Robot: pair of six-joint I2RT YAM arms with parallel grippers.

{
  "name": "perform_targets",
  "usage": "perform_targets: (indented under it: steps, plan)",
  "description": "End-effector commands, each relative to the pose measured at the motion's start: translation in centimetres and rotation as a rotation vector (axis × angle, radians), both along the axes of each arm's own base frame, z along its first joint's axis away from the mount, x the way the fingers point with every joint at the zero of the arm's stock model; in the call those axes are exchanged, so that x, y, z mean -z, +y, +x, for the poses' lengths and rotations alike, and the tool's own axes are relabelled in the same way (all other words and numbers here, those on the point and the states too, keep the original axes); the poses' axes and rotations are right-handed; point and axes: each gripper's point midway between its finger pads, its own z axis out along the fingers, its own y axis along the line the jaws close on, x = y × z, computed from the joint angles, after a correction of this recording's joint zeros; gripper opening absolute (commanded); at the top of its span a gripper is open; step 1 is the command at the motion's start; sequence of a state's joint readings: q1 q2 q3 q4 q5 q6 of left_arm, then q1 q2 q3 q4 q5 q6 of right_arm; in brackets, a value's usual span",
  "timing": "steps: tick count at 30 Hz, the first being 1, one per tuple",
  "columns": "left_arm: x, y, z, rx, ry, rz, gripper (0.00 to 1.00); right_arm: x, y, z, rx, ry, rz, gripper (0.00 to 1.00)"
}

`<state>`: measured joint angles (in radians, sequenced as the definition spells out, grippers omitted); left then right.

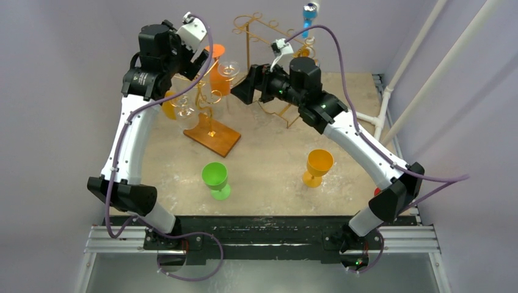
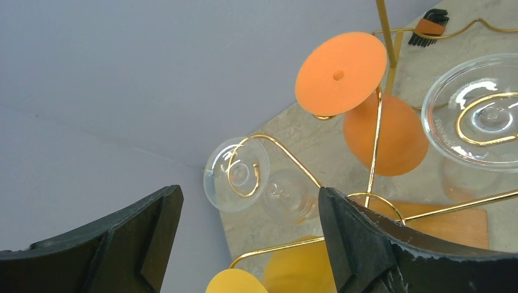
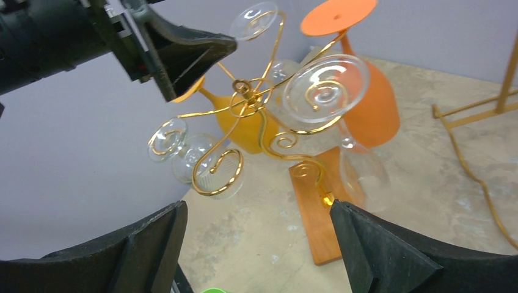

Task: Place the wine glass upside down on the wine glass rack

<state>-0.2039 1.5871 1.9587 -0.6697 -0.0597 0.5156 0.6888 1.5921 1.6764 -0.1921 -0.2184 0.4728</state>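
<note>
Both pincers gape wide, nothing between their fingers: our left gripper and right gripper flank the gold wine glass rack. We see the clear wine glass hanging upside down there, beside an orange glass.

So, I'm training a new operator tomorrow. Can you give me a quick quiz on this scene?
1. True or false: the orange glass hangs upside down on the rack.
2. The left gripper and right gripper are: A both open and empty; B both shut on glasses; C one open, one shut.
3. What colour is the glass standing to the right of the green glass?
Key: 1 true; 2 A; 3 a yellow glass.
</note>
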Motion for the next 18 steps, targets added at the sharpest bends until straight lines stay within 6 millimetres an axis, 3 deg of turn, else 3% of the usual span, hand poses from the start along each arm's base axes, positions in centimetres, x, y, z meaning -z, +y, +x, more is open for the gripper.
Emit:
perform_targets:
  steps: [1,5,9,13,18]
  plan:
    - [-4.3,0.0,-2.3,0.005,-0.077,-0.056,0.89,-1.0,-3.1,0.0,0.063,-0.018,-0.04,0.99]
    - [-5.9,0.1,-3.2,0.001,-0.095,-0.108,0.93,-1.1,-5.8,0.5,0.146,0.012,-0.029,0.99]
    - [-7.6,0.0,-4.5,0.001,-0.107,-0.177,0.98,1.7,-7.4,-1.3,0.125,0.069,-0.114,0.99]
    - [-8.5,-0.6,-6.2,0.029,-0.1,-0.246,0.98,5.4,-12.4,-2.1,0.325,0.162,-0.28,0.87]
    - [-8.4,-1.4,-8.8,0.082,-0.068,-0.297,0.97,9.4,-18.0,-5.8,0.49,0.252,-0.361,0.86]
